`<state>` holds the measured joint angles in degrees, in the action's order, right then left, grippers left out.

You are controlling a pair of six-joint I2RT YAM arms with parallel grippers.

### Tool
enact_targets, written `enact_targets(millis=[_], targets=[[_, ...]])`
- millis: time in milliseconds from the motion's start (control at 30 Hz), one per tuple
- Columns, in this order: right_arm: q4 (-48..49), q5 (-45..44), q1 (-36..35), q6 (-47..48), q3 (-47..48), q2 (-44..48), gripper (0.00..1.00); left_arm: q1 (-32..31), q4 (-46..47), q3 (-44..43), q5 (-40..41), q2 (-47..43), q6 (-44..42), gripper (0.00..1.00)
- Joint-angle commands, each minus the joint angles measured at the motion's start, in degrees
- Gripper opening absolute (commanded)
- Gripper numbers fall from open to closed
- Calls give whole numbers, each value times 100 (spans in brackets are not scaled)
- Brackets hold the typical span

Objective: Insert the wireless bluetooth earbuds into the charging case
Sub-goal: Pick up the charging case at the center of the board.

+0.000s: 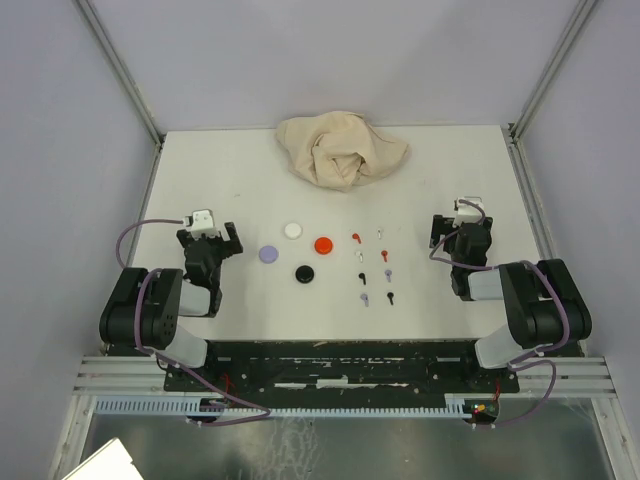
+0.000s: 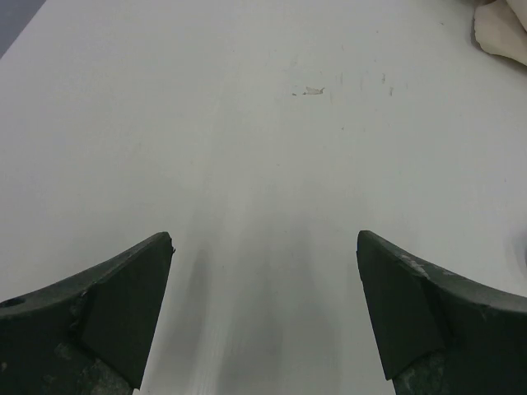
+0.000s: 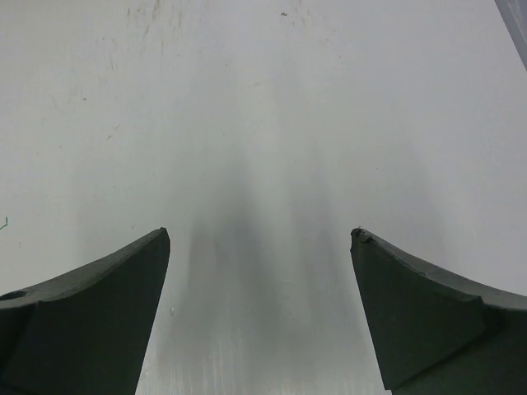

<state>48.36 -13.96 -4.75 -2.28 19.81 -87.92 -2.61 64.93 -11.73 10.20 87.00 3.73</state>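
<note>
Several tiny stemmed earbuds lie in two short columns at the table's middle right: red, white, black and lavender among them. Left of them sit round closed charging cases in white, red, lavender and black. My left gripper rests open at the left, a short way from the lavender case. My right gripper stands open at the right, apart from the earbuds. Both wrist views show only bare table between the fingers.
A crumpled beige cloth lies at the back centre of the white table; its corner shows in the left wrist view. Frame posts and purple-grey walls border the table on the left, right and back.
</note>
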Motion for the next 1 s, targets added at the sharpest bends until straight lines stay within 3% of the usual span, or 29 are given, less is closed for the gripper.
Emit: enact_targets(millis=[0,433,500,567,633,800,967], targets=[[155,56,15,0,101,125,100,0,327,-137,32,1,-255,99],[173,-39,12,-18,130,153,100,2,293,-150,15,10,-250,99],[-827,-424,10,-182,456,575,99,-17,36,-234,64,-178,-276,99],[-2524,-643,0,-339,1302,933,99,-111,-1163,-661,84,-637,-335,99],[-3450,-962,-7,-1029,2016,946,99,-273,-2217,-1231,348,-904,-301,99],[-4936,793,-19,-1465,3492,907,100,-361,-3127,-1715,-24,-1457,619,99],[-4867,3102,-14,-1971,3979,779,99,-347,-3341,-1829,-450,-1890,2095,99]])
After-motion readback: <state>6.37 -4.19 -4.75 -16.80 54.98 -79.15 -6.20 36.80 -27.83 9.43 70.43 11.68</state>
